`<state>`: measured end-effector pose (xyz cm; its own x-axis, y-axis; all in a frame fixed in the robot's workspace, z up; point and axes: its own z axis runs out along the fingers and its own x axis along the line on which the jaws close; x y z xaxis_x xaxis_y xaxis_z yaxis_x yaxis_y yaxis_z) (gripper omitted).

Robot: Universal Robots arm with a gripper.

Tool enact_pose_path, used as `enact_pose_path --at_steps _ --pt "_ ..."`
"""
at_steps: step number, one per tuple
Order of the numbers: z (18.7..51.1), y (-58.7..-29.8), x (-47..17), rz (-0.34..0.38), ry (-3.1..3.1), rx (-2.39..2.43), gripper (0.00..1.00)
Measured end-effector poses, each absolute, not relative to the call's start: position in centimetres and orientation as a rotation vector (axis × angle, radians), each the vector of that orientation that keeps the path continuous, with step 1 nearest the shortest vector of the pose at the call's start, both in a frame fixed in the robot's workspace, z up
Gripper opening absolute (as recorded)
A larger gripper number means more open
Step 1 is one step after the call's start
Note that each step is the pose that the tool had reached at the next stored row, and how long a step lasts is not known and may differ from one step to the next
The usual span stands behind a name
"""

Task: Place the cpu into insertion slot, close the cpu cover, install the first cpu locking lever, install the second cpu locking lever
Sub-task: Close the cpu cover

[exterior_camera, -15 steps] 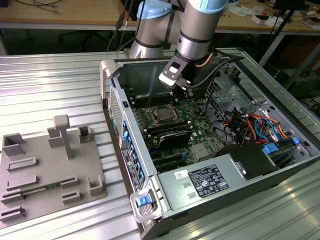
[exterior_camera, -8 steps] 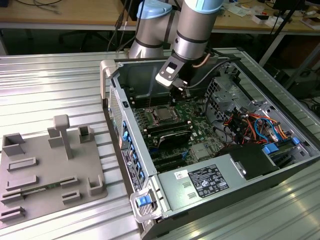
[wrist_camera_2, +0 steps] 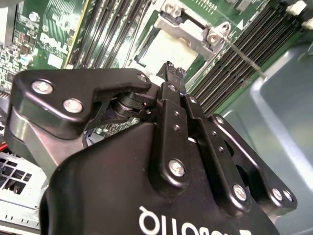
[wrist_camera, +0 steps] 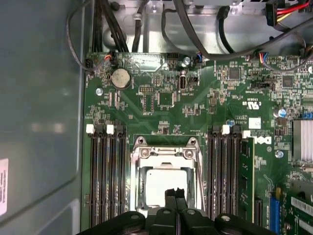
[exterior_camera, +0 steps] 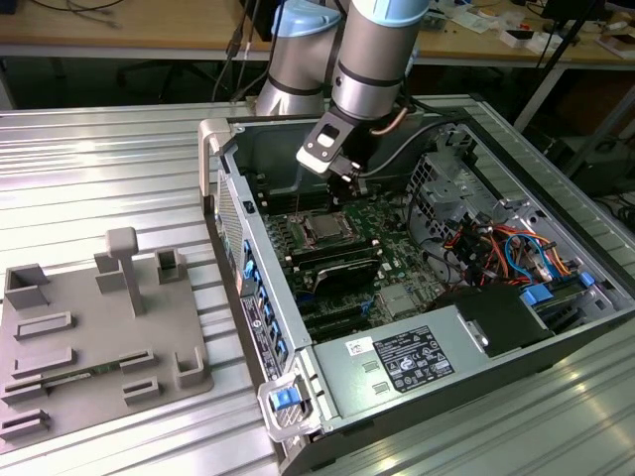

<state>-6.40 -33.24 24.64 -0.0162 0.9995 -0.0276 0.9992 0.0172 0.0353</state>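
The cpu [wrist_camera: 159, 183] lies flat in the insertion slot, its silver-grey top showing in both wrist views [wrist_camera_2: 161, 49] and in the exterior view [exterior_camera: 323, 230]. The slot's own seat is hidden beneath it. The silvery cpu cover [wrist_camera: 166, 152] frames the chip and looks lowered over it. A thin lever rod [wrist_camera_2: 244, 56] sticks out from a corner of the socket and stands up in the exterior view [exterior_camera: 301, 198]. My gripper [wrist_camera: 176, 193] hovers just above the chip's edge, its fingertips together with nothing between them. It also shows in the second wrist view [wrist_camera_2: 171, 68].
Long black memory slots [wrist_camera: 105, 176] flank the socket on both sides. A grey case wall [wrist_camera: 39, 122] runs close by. The power-supply box [exterior_camera: 397, 357] and coloured cables [exterior_camera: 496, 248] fill the case's front and the exterior view's right. A grey fixture plate [exterior_camera: 89, 327] lies outside.
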Motion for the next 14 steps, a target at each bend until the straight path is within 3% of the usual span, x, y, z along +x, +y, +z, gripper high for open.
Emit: enact_pose_path --at_steps 14 --pt "24.4 -33.2 -8.5 0.009 2.208 2.171 0.11"
